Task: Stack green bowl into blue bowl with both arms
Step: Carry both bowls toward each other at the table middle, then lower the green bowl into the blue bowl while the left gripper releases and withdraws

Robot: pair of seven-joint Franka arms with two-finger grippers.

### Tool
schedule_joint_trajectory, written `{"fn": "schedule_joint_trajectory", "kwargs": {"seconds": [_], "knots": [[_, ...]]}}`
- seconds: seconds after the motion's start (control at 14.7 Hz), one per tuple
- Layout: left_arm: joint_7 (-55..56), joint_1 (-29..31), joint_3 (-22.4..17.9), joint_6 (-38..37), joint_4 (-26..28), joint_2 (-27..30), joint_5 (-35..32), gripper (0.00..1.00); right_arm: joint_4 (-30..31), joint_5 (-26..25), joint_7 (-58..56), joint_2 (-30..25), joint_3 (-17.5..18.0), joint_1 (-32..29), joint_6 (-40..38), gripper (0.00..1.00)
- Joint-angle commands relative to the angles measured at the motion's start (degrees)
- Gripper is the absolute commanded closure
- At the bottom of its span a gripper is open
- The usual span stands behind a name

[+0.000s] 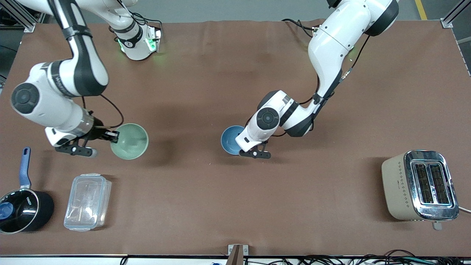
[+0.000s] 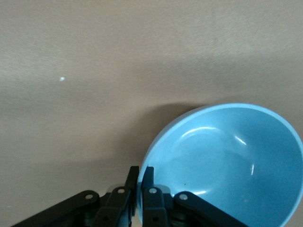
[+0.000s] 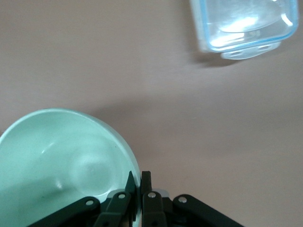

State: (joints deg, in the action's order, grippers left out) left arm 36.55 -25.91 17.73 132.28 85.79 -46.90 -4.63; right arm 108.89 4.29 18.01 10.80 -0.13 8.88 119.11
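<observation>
The pale green bowl (image 1: 129, 141) is tilted, its rim clamped in my right gripper (image 1: 112, 136), toward the right arm's end of the table. In the right wrist view the fingers (image 3: 149, 183) pinch the green bowl's (image 3: 61, 156) rim, one inside and one outside. The light blue bowl (image 1: 231, 140) is near the table's middle, its rim clamped in my left gripper (image 1: 243, 146), which my wrist partly hides. In the left wrist view the left gripper (image 2: 140, 177) is shut on the blue bowl's (image 2: 227, 161) rim. The two bowls are well apart.
A clear plastic lidded box (image 1: 87, 201) and a black saucepan with a blue handle (image 1: 22, 209) lie nearer the front camera than the green bowl. The box also shows in the right wrist view (image 3: 241, 23). A beige toaster (image 1: 419, 186) stands toward the left arm's end.
</observation>
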Motion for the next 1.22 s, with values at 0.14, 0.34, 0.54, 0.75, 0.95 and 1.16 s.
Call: {"fn": "schedule_joint_trajectory", "kwargs": {"seconds": [0.14, 0.34, 0.54, 0.75, 0.95, 1.16], "knots": [[1.07, 0.77, -1.38, -1.57, -2.21, 3.99, -0.64, 0.00, -3.15, 1.07, 15.35, -0.08, -0.48, 10.96, -0.19, 1.00], [0.01, 2.52, -5.59, -10.70, -4.13, 11.28, -3.54, 0.00, -5.08, 1.07, 26.43, 3.68, -0.48, 17.72, 3.39, 1.00], [-1.39, 8.14, -5.78, -20.54, -4.93, 19.71, -5.56, 0.00, -10.34, 0.81, 36.37, 12.11, -0.57, 24.58, 8.15, 1.00], [-10.42, 12.98, -5.60, -29.07, -4.93, 25.96, -5.57, 0.00, -12.82, 0.01, 43.24, 17.31, -0.57, 28.98, 12.09, 1.00], [-17.37, 18.69, -4.99, -33.30, -4.93, 29.75, -4.25, 0.00, -12.65, -0.07, 45.80, 19.60, -0.66, 30.75, 14.83, 1.00], [-25.53, 20.02, -5.25, -39.88, -4.93, 34.49, -3.46, 0.00, -12.39, -0.07, 47.11, 21.27, -0.75, 31.72, 17.12, 0.99]]}}
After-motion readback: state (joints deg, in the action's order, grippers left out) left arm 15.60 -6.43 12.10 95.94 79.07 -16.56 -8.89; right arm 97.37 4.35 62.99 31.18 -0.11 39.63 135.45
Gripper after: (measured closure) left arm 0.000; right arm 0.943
